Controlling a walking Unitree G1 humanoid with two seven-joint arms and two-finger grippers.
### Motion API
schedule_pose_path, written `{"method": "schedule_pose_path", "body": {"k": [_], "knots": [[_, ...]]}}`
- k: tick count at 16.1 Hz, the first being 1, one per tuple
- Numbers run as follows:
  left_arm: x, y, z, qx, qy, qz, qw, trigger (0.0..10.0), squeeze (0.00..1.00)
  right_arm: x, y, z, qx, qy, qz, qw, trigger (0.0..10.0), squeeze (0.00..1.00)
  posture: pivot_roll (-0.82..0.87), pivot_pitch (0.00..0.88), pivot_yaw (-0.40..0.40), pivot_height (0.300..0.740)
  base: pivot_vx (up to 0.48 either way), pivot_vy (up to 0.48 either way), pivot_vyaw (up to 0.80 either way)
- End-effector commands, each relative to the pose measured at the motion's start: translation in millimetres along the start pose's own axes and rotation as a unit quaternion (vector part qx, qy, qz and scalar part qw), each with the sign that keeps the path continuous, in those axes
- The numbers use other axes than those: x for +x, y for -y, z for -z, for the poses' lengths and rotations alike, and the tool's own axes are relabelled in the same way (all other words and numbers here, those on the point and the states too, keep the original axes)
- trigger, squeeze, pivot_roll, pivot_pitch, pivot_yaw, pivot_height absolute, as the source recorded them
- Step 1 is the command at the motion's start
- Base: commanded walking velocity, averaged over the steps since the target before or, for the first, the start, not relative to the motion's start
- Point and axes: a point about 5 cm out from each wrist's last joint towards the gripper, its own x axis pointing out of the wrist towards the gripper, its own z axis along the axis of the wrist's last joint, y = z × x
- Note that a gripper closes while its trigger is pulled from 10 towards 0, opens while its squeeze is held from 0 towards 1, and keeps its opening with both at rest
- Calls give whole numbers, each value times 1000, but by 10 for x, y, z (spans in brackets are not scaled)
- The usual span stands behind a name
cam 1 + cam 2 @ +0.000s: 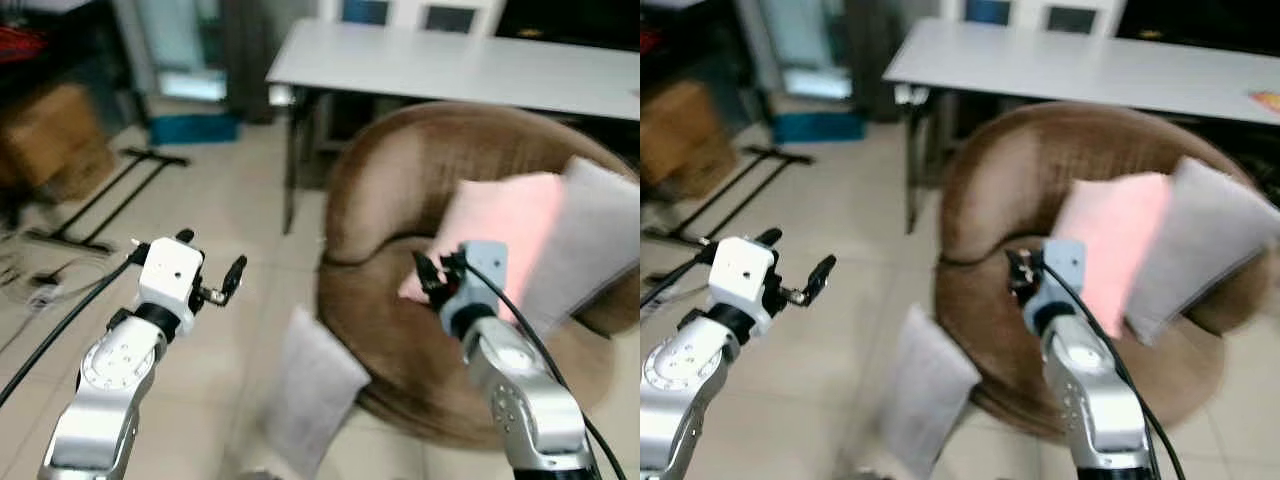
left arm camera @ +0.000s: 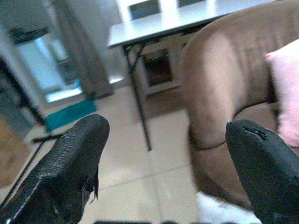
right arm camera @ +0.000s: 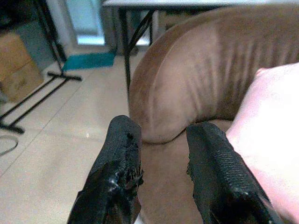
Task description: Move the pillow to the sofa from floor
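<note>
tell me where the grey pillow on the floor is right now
In the left eye view the grey floor pillow leans against the front-left base of the round brown sofa, low and centre, between the two arms.

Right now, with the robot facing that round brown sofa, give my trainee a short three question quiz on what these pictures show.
1. True or false: the grey pillow on the floor leans against the brown sofa.
2. Which pillows already lie on the sofa? A) one pink pillow and one grey pillow B) two pink C) none
3. Fill in: the left pincer hangs above the ____ with its fingers apart.

Key: 1 true. 2 A. 3 floor. The right pincer is raised in front of the sofa seat, fingers slightly apart, holding nothing.
</note>
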Motion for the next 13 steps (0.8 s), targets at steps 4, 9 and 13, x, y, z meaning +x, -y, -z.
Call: {"method": "schedule_pose_path", "body": {"k": [4,9,13], "knots": [[17,17,23,13,-4,1,1000,10000,0,57,103,33,4,-5,45,999,10000,0,-24,0,-23,740,300,0,200],[41,12,43,25,-6,1,1000,10000,0,80,123,0,-9,8,55,998,10000,0,-24,0,-23,740,221,0,0],[37,-19,105,34,-4,-5,999,10000,0,56,155,6,1,22,67,998,10000,0,-38,0,-4,730,0,0,0]]}}
